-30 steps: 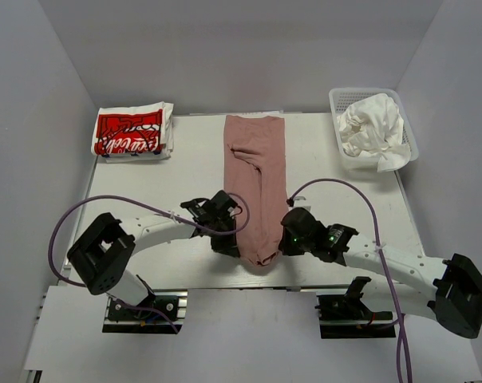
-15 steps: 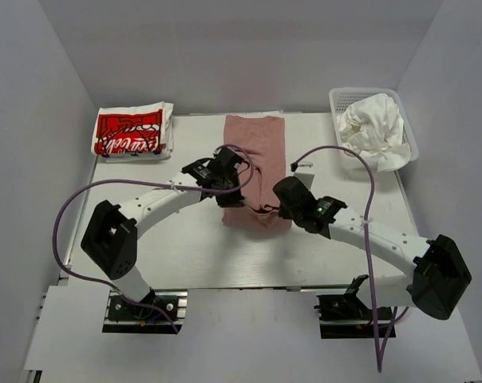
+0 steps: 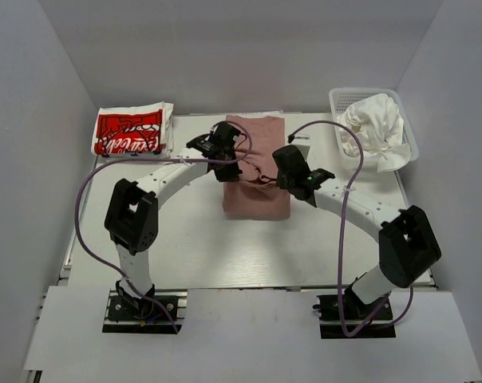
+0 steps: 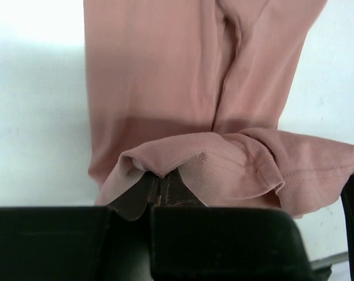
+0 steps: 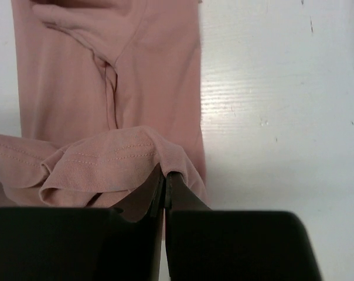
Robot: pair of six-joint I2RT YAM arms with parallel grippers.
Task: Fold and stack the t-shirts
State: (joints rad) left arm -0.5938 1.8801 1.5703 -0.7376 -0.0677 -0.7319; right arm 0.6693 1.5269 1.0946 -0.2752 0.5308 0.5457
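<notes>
At mid-table, a little toward 12 o'clock, the left gripper (image 4: 158, 188) is pinched tight on the near hem of the pink tee (image 3: 257, 201). The right gripper (image 5: 164, 182) is clamped just as tight on the same hem, at 3 o'clock from the left one. Between them the hem sags, lifted over the rest of the tee. That part lies flat as a narrow strip on the table (image 3: 145, 239), its far end toward 12 o'clock.

The step in hand looks like the crosswise fold, near end over far end. Next, I judge, both grippers should lower together, lay the hem square on the far edge, then let go without dragging cloth.

At 10 o'clock a folded logo tee (image 3: 129, 132) marks the stack. At 2 o'clock a basket (image 3: 362, 91) holds white tees (image 3: 373, 128).
</notes>
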